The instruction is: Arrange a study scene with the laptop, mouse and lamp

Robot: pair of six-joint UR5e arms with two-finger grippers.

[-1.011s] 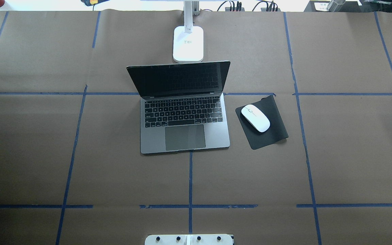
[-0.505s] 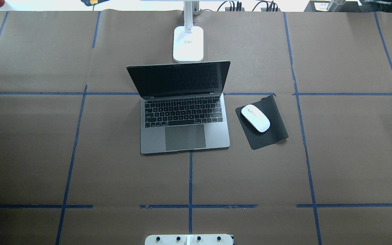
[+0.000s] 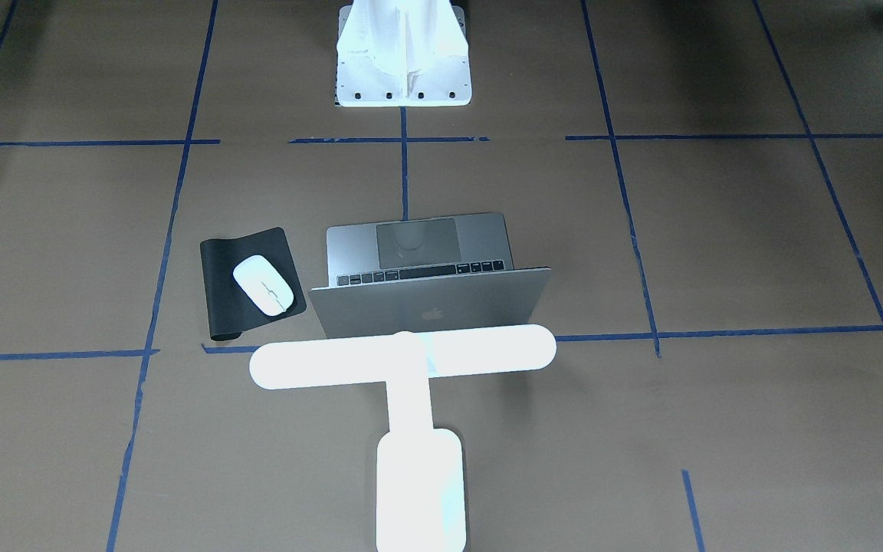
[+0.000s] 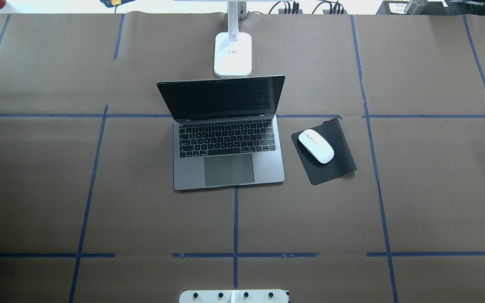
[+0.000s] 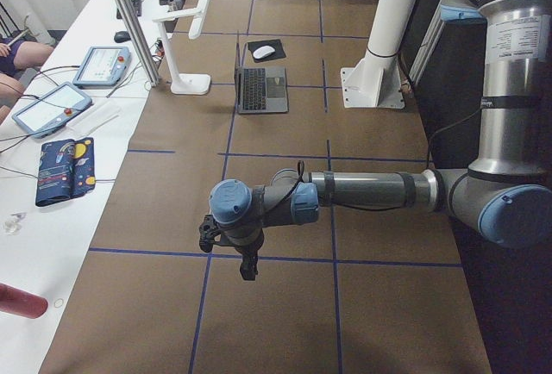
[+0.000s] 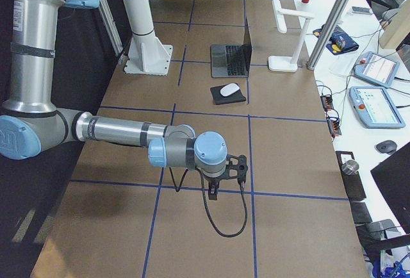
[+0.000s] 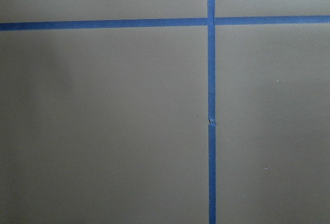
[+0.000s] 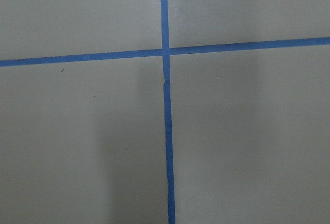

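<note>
Exterior left view shows the left gripper [image 5: 247, 269] over taped paper, and the right view the right gripper [image 6: 213, 191] likewise. Open or closed, I cannot tell. Far from both, between them, the laptop [image 4: 229, 164] stands open, with the mouse [image 4: 316, 146] beside it and the lamp [image 4: 233, 54] behind. The setup seems complete, so next comes only a check.

Worktop: a wide worktop covered in brown paper [image 4: 436, 189] was marked into large squares by blue tape lines [image 4: 235, 219].
Stand: a white tapering stand on a bolted plate [image 5: 379, 46] rose from one long edge.
Side table: a long white table [image 5: 95, 146] ran just beside the opposite edge.
On the side table: two grey tablet-like pendants with red buttons [image 5: 102, 65], a dark blue patterned fabric pouch [image 5: 65, 170], a red cylinder [image 5: 19, 302] and loose cables.
Post: a silver metal post [image 5: 134, 16] stood where the two surfaces met.
Light: even, with faint soft shadows on the paper.
</note>
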